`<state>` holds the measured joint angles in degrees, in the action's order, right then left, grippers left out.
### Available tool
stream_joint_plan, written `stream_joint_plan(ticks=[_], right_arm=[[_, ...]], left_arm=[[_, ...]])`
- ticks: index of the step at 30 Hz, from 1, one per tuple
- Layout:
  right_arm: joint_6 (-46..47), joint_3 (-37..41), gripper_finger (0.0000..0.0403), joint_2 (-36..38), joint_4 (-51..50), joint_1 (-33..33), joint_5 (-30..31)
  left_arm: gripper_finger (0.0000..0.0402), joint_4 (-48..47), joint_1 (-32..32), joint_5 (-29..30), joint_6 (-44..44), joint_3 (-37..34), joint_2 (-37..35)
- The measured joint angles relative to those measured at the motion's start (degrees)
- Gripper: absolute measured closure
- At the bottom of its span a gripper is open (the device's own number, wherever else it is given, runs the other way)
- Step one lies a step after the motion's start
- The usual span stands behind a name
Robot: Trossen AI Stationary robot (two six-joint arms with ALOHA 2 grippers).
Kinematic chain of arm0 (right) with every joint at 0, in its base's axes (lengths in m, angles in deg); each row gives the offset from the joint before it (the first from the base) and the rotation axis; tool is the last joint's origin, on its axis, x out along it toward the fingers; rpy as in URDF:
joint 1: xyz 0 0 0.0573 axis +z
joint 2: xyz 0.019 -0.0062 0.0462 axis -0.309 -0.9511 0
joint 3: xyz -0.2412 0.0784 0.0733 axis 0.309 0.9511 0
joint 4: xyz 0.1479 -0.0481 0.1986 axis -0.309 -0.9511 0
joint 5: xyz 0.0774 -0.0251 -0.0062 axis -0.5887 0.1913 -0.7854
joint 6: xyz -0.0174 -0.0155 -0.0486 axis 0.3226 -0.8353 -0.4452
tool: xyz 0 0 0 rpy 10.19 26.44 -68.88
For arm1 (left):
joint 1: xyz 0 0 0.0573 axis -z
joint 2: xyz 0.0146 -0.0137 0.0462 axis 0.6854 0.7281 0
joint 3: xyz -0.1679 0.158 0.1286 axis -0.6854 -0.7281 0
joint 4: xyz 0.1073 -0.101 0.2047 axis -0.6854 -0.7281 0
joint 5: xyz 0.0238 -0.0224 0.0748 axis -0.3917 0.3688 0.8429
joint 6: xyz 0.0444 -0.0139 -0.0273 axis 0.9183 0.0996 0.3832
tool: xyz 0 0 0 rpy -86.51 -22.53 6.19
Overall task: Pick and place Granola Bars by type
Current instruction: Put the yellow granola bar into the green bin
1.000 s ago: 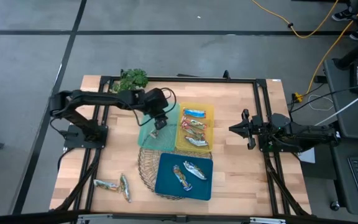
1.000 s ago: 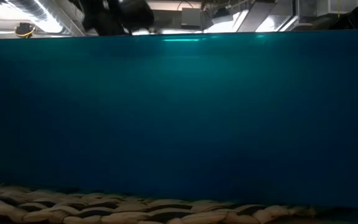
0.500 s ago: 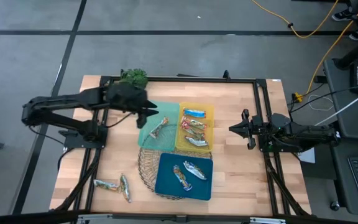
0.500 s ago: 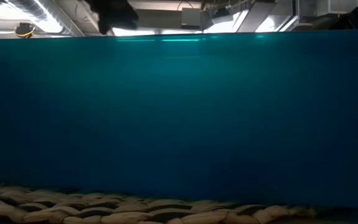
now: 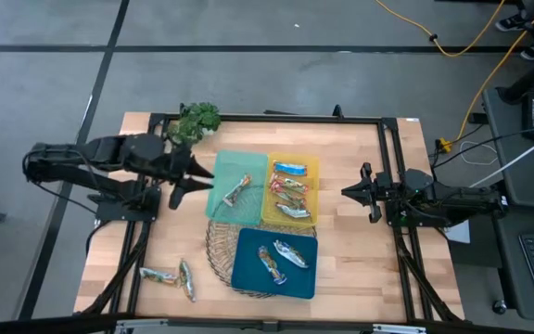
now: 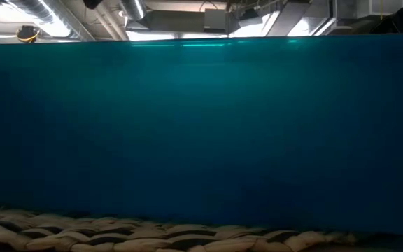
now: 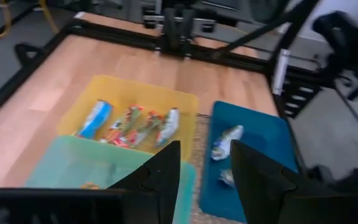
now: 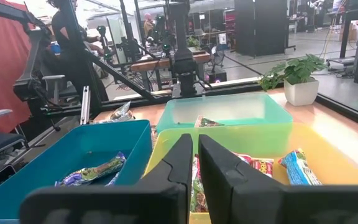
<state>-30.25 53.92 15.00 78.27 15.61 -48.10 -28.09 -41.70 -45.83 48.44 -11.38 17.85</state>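
Note:
The granola bars lie in three trays and on the table. One red-brown bar [image 5: 237,188] rests flat in the green tray [image 5: 221,199]. Several bars [image 5: 290,190], blue, red and silver, lie in the yellow tray [image 5: 312,167]. Two silver-green bars [image 5: 280,256] lie in the blue tray [image 5: 248,274]. Two more bars [image 5: 172,276] lie on the wood near the table's near-left corner. My left gripper [image 5: 191,181] hangs open just left of the green tray, touching nothing. My right gripper [image 5: 349,192] waits shut, right of the yellow tray.
The blue tray sits on a woven basket [image 5: 217,243]; its wall [image 6: 201,133] fills the low view. A potted plant [image 5: 197,119] stands at the far edge, behind the left arm. Bare wood lies at the near left and between the trays and the right arm.
My left gripper has drawn back from above the green tray toward the table's left edge, its arm folding in. The red-brown bar that was under it now lies uncovered in the green tray. The right arm has kept still.

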Motion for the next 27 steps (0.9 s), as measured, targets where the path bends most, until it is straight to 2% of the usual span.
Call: stream_joint_plan(ticks=[10, 27], right_arm=[[0.04, 0.0, 0.037, 0.0, 0.01, 0.0, 0.0], [-0.01, 0.0, 0.037, 0.0, 0.0, 0.0, 0.0]], left_arm=[[0.027, -1.39, 11.93, -4.86, -5.95, 0.0, -1.21], [0.027, -1.72, 29.27, -1.92, -23.76, 0.0, 0.72]])
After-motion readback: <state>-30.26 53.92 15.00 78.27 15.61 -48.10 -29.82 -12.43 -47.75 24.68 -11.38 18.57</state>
